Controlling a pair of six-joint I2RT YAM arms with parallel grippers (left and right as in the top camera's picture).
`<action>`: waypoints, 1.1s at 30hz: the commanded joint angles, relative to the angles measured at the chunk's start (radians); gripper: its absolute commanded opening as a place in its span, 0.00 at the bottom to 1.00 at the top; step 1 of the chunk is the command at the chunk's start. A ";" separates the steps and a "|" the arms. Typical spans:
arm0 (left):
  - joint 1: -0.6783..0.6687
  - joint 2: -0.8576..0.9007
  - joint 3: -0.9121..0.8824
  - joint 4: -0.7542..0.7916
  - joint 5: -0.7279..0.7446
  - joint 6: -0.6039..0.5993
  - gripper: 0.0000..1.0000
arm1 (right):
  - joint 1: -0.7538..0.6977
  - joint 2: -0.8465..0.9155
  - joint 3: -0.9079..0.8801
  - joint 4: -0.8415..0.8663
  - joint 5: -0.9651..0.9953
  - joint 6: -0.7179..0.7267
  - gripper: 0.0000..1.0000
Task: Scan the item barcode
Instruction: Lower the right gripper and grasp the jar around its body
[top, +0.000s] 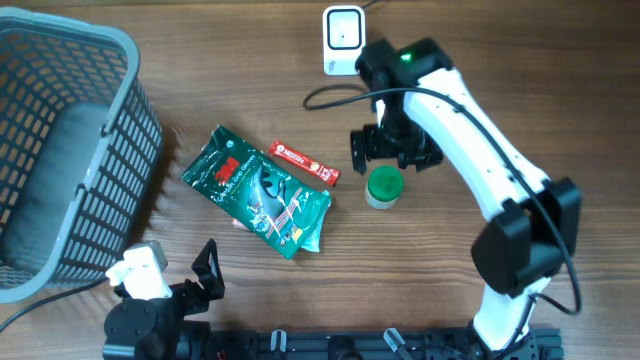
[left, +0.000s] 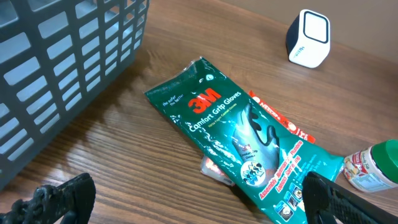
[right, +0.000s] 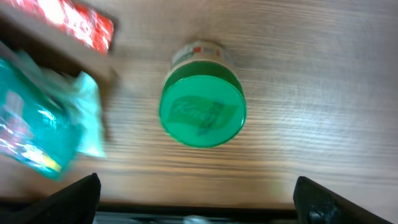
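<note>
**Item:** small jar with a round green lid and a pale labelled body (top: 384, 187). You find it upright on the brown wooden table (top: 560, 100), with nothing touching it.

**Right gripper** (right: 199, 199): directly above the jar, jaws spread wide and holding nothing.

**Progress, as you may judge it:** early. The jar is not gripped, lifted or presented. You have yet to close on it, carry it and turn its label to the reader.

**White box-shaped barcode scanner** (top: 343, 38): well beyond the jar, on the far side.

**Red stick sachet** (top: 303, 164): near the jar's left and apart from it, the likeliest thing for a finger to snag.

**Green foil glove packet** (top: 258, 190): further left, lying flat.

**Grey slatted plastic basket** (top: 130, 120): far left of the jar.

**Left gripper** (left: 193, 202): well apart from the jar, jaws wide and empty.
</note>
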 joint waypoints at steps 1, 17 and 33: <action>-0.005 -0.003 -0.005 0.002 -0.014 0.014 1.00 | 0.001 -0.031 0.018 -0.037 0.066 0.697 1.00; -0.005 -0.003 -0.005 0.002 -0.014 0.014 1.00 | 0.003 -0.031 -0.275 0.256 0.147 1.477 1.00; -0.005 -0.003 -0.005 0.002 -0.014 0.014 1.00 | 0.001 -0.032 -0.397 0.424 0.108 0.837 0.58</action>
